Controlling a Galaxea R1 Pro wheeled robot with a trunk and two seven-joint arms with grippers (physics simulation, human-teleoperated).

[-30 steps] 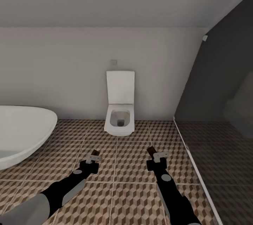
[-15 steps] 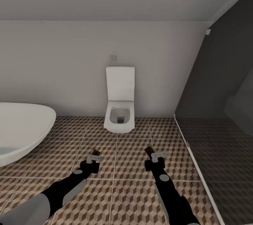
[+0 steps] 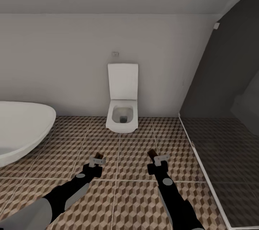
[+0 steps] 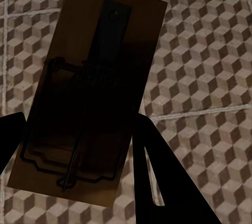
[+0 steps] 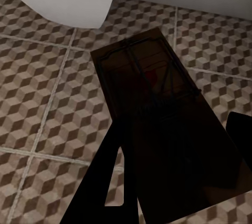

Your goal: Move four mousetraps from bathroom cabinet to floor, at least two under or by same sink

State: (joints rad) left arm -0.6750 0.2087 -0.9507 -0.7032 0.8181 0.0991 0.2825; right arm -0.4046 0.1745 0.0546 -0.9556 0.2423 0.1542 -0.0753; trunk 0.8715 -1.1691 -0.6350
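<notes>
brown wooden mousetraps, two counted: one clamped in the left gripper [image 3: 98,160], trap [image 4: 89,93]; one clamped in the right gripper [image 3: 158,159], trap [image 5: 163,114]. both above the floor [image 3: 136,187], before one toilet [image 3: 122,115].

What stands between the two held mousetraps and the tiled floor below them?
Nothing visible does. The left gripper and right gripper each hold a mousetrap above bare bathroom floor; the toilet stands farther ahead.
</notes>
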